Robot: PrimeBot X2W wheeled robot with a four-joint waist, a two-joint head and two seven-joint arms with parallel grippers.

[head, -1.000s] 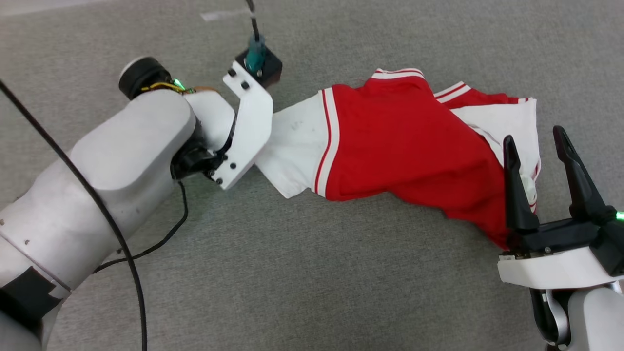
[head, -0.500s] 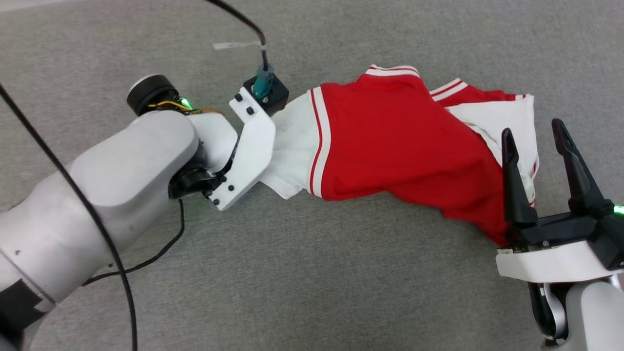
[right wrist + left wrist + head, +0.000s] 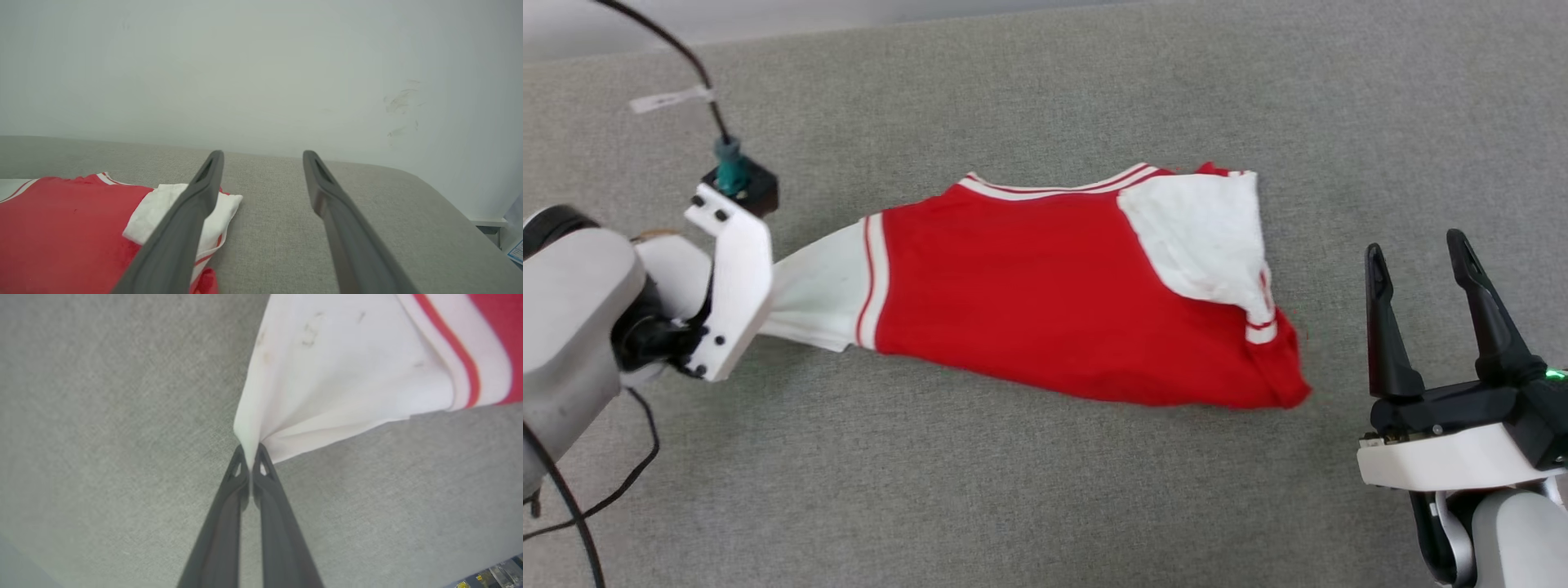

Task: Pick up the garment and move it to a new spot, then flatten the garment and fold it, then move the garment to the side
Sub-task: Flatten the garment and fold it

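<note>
The garment (image 3: 1045, 327), a red T-shirt with white sleeves and red-and-white striped trim, lies spread lengthwise on the grey fabric surface (image 3: 1013, 490), near the middle of the head view. The left gripper (image 3: 250, 451) is closed on the garment. In the left wrist view its two dark fingers meet at the tips and pinch the edge of one white sleeve (image 3: 813, 286), and the cloth gathers to a point at the pinch. In the head view this sleeve is drawn out taut toward the left arm's white bracket (image 3: 731, 294), which hides the fingers there. The red body extends from that sleeve toward the right, with a striped trim edge along its far side. The second white sleeve (image 3: 1201, 237) lies on top of the red body at the right end. The right gripper (image 3: 1415, 242) is open, jaws spread wide, holding nothing. It stands to the right of the garment's lower right corner, apart from it. A black cable (image 3: 686, 57) runs up from the left wrist. In the right wrist view a pale wall (image 3: 261, 61) rises behind the surface.
</note>
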